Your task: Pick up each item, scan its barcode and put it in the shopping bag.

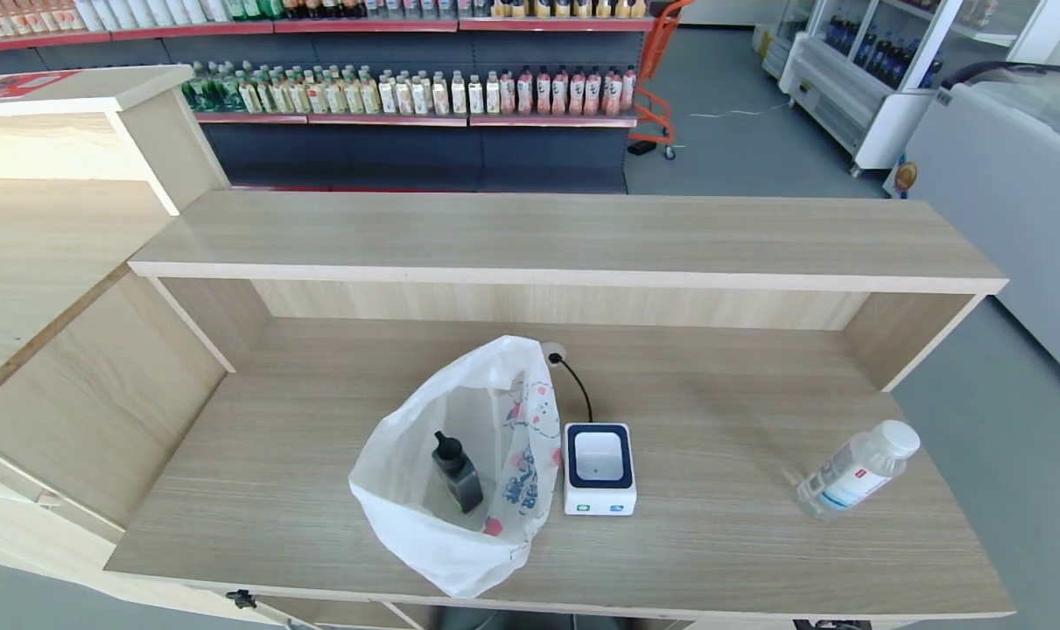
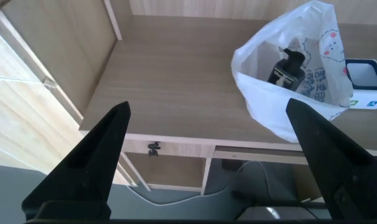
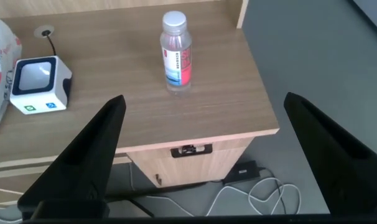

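**Head view.** The counter (image 1: pixel 713 542) carries three groups of things. The shopping bag (image 1: pixel 398 490) stands open left of centre. Its near fold reaches almost to the counter's front edge. A dark bottle (image 1: pixel 456 472) stands inside the bag, with its base in view through the open mouth. The scanner (image 1: pixel 599 468) sits just beside the bag on the right, window facing up. Its cable (image 1: pixel 578 385) runs back to a hole in the top. The clear bottle (image 1: pixel 858 468) is well apart, near the right end, and appears to stand upright. Bare counter lies between it and the scanner. A raised ledge (image 1: pixel 565 236) overhangs the back.

**Left wrist view.** The left gripper (image 2: pixel 207 107) hangs off the counter's front edge, left of the bag. Its fingers are spread wide, holding and touching nothing. The right-hand finger covers part of the bag's lower fold. The scanner is cut off at the frame's edge.

**Right wrist view.** The right gripper (image 3: pixel 204 98) hangs off the front edge, near the clear bottle. Its fingers are spread wide and hold nothing. The bag is cut off at the frame's edge.
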